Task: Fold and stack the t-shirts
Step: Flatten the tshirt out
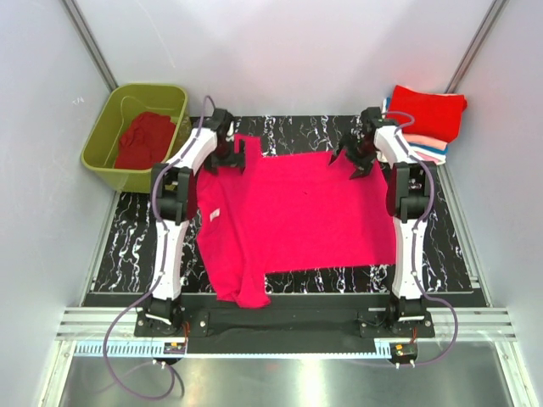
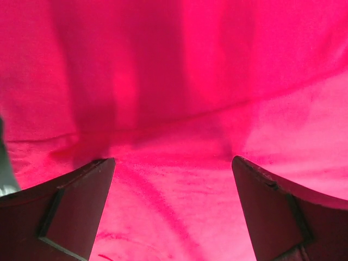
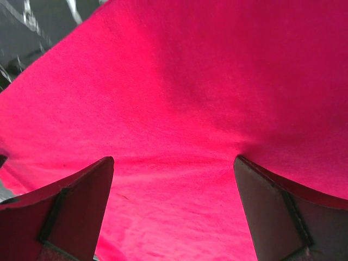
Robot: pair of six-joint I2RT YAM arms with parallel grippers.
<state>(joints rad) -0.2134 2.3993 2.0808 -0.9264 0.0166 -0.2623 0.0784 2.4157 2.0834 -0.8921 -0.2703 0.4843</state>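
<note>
Magenta t-shirt (image 1: 297,212) lies spread across the centre of the frame on the marbled mat (image 1: 127,246). The left gripper (image 1: 231,158) and right gripper (image 1: 356,161) hover at its upper edge, jaws spread wide.

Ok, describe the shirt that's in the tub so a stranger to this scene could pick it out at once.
Find the black marbled mat, then the olive-green tub off its far left corner. Inside lies a dark red t-shirt. It alone is crumpled: the magenta t-shirt is spread flat on the mat, and the stack at far right is folded.
</note>
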